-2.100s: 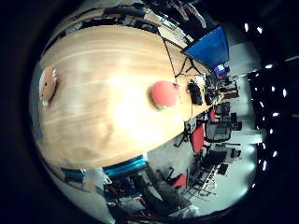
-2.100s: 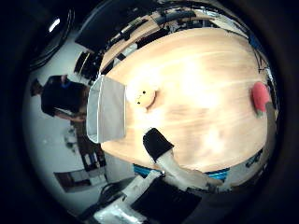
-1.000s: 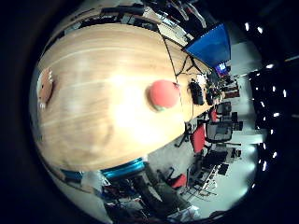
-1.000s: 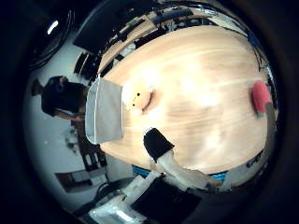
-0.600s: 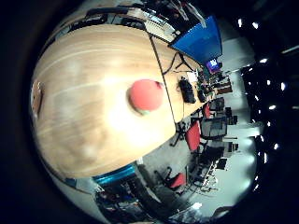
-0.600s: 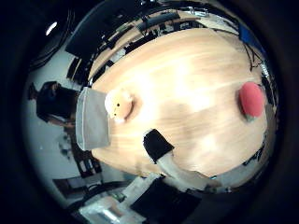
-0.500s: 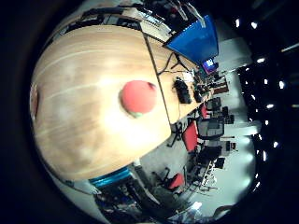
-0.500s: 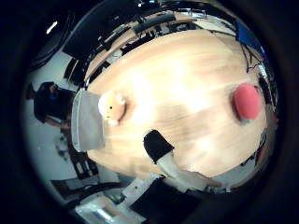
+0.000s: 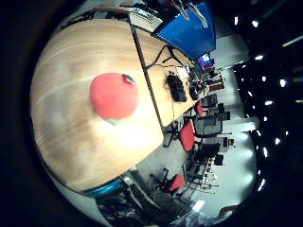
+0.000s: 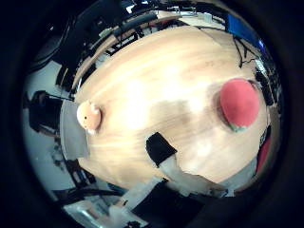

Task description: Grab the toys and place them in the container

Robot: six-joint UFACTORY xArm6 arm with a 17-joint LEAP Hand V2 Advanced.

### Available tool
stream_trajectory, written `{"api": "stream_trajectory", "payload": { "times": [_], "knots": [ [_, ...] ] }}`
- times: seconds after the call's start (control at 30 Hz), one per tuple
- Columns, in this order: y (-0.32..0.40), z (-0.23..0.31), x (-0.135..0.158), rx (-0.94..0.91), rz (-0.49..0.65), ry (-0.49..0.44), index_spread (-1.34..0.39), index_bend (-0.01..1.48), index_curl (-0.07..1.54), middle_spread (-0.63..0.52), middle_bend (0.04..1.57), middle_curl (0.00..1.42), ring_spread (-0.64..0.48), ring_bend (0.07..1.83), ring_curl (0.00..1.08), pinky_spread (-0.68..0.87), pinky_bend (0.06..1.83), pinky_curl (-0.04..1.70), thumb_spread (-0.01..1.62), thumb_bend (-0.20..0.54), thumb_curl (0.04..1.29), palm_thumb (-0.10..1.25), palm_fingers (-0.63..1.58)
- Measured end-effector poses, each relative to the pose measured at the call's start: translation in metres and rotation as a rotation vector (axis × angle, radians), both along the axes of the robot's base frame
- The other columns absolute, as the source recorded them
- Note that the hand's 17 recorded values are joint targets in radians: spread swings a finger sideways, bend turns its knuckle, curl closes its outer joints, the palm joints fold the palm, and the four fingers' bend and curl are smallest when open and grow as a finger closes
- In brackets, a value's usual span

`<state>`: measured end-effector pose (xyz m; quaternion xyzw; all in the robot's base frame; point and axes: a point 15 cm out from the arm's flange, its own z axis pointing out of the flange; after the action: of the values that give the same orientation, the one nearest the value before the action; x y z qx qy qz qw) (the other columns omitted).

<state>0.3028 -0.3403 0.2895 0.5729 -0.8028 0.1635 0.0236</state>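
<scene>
On the wooden table (image 10: 156, 71), a red toy (image 9: 114, 95) is lying near the table's edge, a small orange toy (image 10: 89, 116) is sitting well apart from it, touching a grey container (image 10: 72, 130) at the table's far side, the hand (image 10: 166, 159) is showing one black-tipped finger over the table, holding nothing, cannot tell if it is open or curled.

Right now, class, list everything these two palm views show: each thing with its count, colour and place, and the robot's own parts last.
Red toy: one, red with a bit of green beneath, on the wooden table, well apart from the other toy.
Small toy: one, pale orange, at the table's edge beside the container.
Container: one, grey, at the table's edge.
Table: one, light wood.
Office chairs: several, red, on the floor beyond the table.
Hand: one finger showing, black-tipped and white, above the table, touching nothing.
</scene>
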Motion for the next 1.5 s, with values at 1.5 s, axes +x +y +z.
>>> {"api": "stream_trajectory", "payload": {
  "times": [1.5],
  "knots": [
    [-0.113,-0.109,-0.009,0.225,-0.094,0.143,-0.43,0.10,0.20,-0.11,0.21,0.35,-0.10,0.66,0.28,0.32,0.79,0.34,0.94,-0.031,0.29,0.21,0.25]
  ]
}}
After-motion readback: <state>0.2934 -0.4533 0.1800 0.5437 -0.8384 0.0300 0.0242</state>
